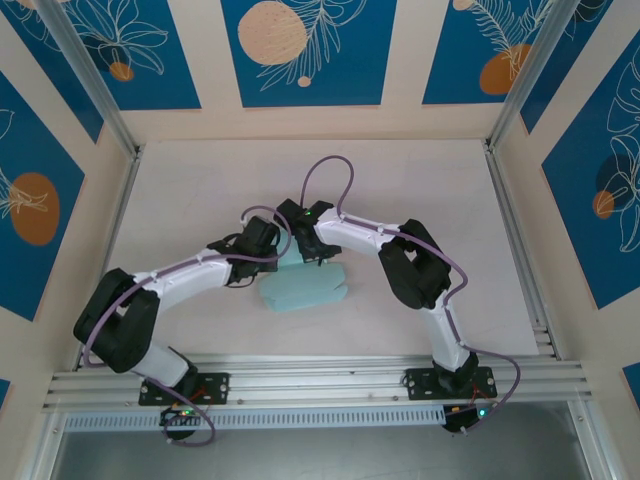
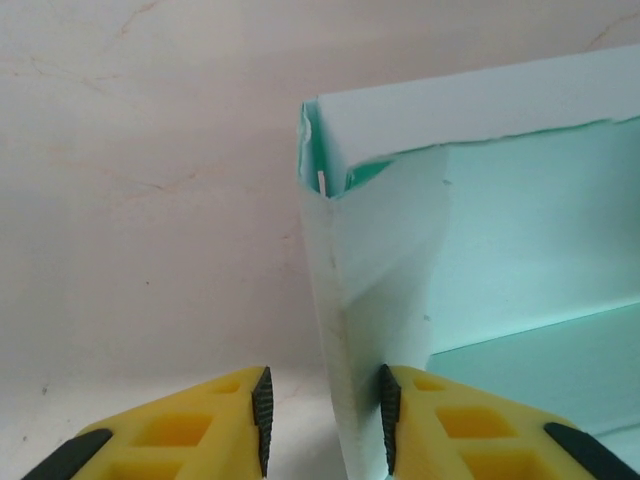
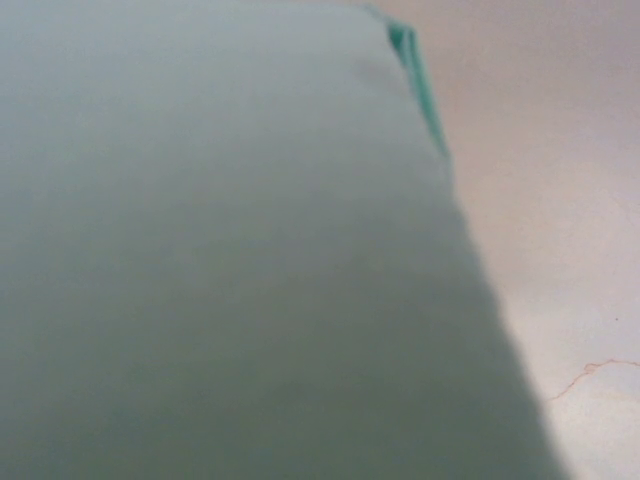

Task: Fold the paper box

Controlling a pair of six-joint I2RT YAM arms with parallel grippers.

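We have the paper box [image 1: 305,288] on the table [image 1: 180,200], just in front of both wrists and between the two arms. It is already up as a shallow open tray. The left gripper [image 2: 323,425] straddles one end wall near a corner. Its jaws stand apart, the card runs up between the pads [image 2: 262,410], and the inner pad looks to be touching the wall while the outer one is clear of it. The right gripper [image 1: 316,256] sits at the far edge of the box with its fingers closed. We cannot tell whether card is pinched between them, since its wrist camera is pressed close to a blurred pale panel.

We judge the step in hand to be firming up this corner. The wall is bowed and wrinkled, and at its top a darker green inner fold peeks out with a small gap (the tuck looks incomplete). To do it well, we would close squarely on the crease rather than on the flat of the wall. We would press lightly so the thin card does not buckle further, and let the other arm brace the opposite edge so the tray does not slide.

As for contents, the left wrist view shows the inner walls and part of the floor, and we see nothing lying there
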